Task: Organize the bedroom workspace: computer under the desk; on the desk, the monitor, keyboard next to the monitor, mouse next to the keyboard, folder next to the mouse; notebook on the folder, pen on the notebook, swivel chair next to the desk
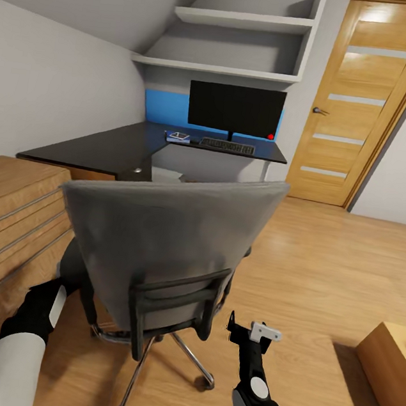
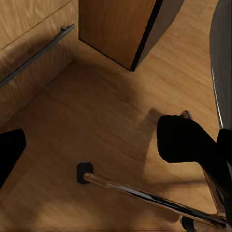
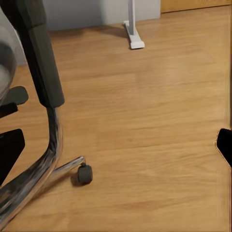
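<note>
- Nearest in the head view, the right hand (image 1: 244,335) hovers low over the wooden floor (image 1: 322,271), just right of the swivel chair (image 1: 164,249); its fingers are spread apart and hold nothing.
- The left hand (image 1: 71,275) sits tucked behind the chair's left side; I cannot tell how far it is open.
- The left wrist view adds what the head misses: a chrome leg of the chair base (image 2: 150,197) ending in a black castor (image 2: 84,172), plus a dark finger tip (image 2: 9,152) at the frame's edge.
- The right wrist view picks up the chair's black armrest post (image 3: 43,63) and another castor (image 3: 85,174), with a white counter leg (image 3: 131,29) standing well beyond.
- Beside the chair, a light wooden chest (image 1: 7,214) with bar handles.
- Farther off, the black counter (image 1: 107,147) carries the keyboard (image 1: 227,146) right in front of the monitor (image 1: 235,109).
- A small object (image 1: 177,137) lies left of the keyboard; too small to identify.
- No readable writing anywhere.
- Farthest, a wooden door (image 1: 372,104).
</note>
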Tool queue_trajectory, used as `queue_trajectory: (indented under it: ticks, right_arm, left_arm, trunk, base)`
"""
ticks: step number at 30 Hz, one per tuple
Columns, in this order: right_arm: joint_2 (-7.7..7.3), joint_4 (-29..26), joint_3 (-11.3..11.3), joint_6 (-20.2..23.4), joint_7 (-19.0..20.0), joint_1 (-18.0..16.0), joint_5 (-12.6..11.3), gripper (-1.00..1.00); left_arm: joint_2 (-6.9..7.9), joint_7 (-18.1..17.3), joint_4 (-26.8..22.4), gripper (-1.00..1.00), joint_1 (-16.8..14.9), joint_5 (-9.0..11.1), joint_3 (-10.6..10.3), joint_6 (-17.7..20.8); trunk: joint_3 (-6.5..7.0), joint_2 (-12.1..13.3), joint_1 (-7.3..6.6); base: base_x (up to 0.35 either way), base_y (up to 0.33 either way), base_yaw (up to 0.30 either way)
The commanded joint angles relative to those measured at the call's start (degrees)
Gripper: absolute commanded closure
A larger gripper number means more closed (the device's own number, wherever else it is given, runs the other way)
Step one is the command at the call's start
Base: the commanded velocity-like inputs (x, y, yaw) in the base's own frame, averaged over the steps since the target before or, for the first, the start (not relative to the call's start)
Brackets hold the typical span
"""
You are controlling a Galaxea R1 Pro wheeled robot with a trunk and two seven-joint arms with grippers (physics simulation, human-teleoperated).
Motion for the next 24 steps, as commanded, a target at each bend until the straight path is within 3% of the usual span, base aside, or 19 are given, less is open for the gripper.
queue_trajectory:
  ticks: [1,24]
  right_arm:
    - [-0.09,0.0,0.3,-0.4,-0.3,-0.1,-0.6,-1.00]
    - [-0.09,0.0,0.4,-0.4,-0.3,-0.1,-0.7,-1.00]
  left_arm:
    - [-0.08,-0.6,-0.1,-1.00,0.0,0.0,0.1,0.3]
    - [-1.21,-0.6,0.0,-1.00,0.0,-0.1,0.1,0.2]
  trunk:
    - [-0.06,0.0,-0.01]
    - [-0.06,0.0,-0.01]
  base:
    - [0.000,-0.285,0.000]
    - [0.000,-0.252,0.000]
